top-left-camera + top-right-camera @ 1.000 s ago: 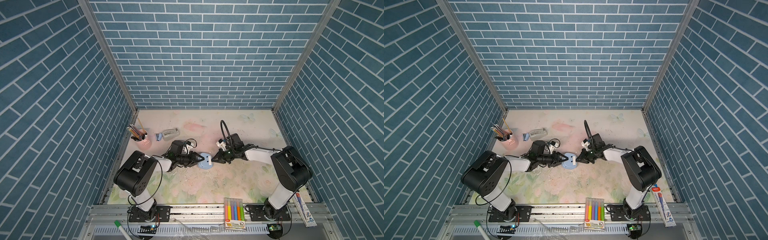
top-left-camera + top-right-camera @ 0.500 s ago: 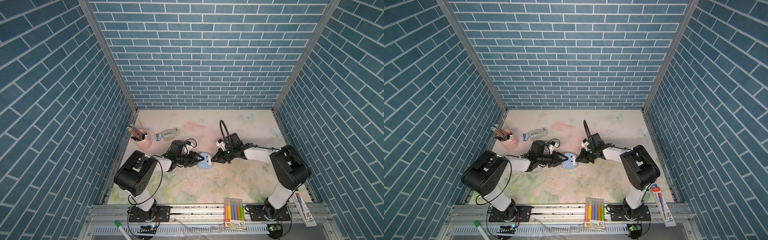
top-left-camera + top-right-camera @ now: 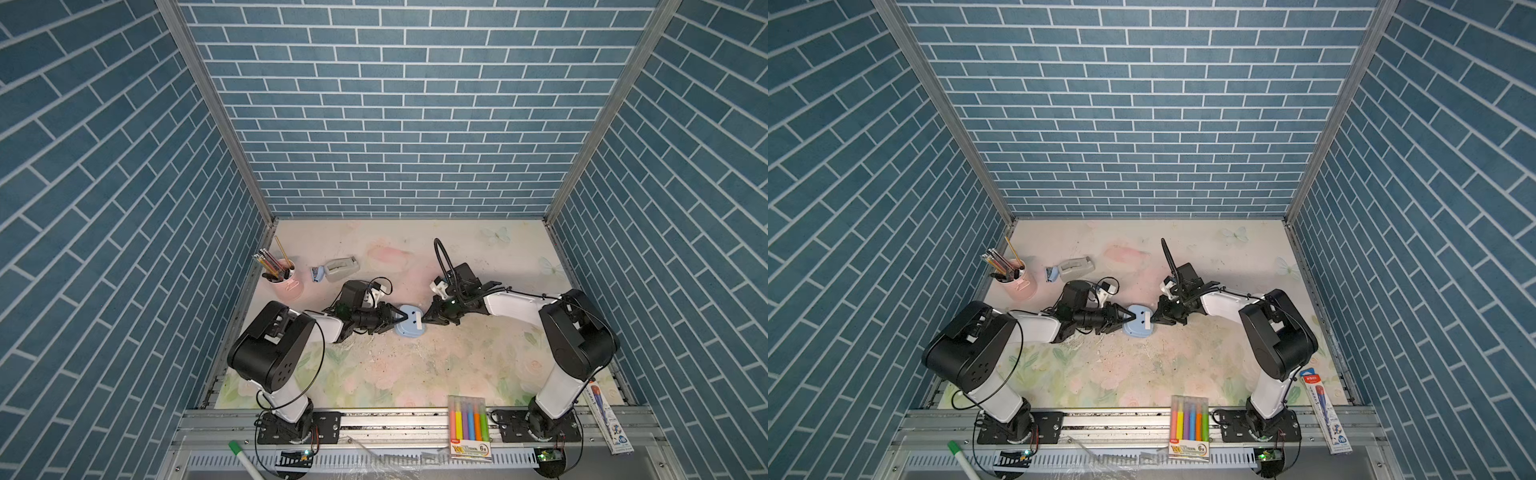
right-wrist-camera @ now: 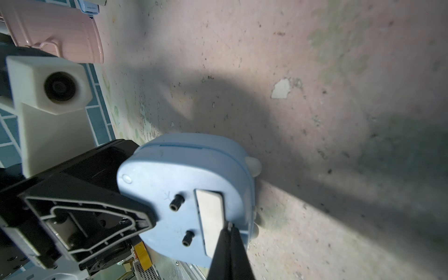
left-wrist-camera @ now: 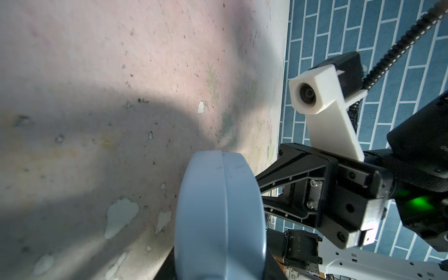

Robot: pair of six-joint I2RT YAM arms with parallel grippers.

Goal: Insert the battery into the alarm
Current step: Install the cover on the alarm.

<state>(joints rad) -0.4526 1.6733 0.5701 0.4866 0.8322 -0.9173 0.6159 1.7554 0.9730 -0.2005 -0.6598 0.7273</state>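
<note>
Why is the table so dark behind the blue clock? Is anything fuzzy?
Right wrist view: a broad shadow, likely the arms', lies across the table behind the alarm; the right hand looks sharp. Left wrist view: same shadow, alarm slightly soft.

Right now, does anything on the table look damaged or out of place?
Yes: the floral table mat is worn, with its surface flaked off in pale patches and crumbs near the alarm. Nothing else looks odd.

Light-blue alarm (image 3: 409, 326) mid-scene — back upward, white panel (image 4: 210, 215) showing.
</note>
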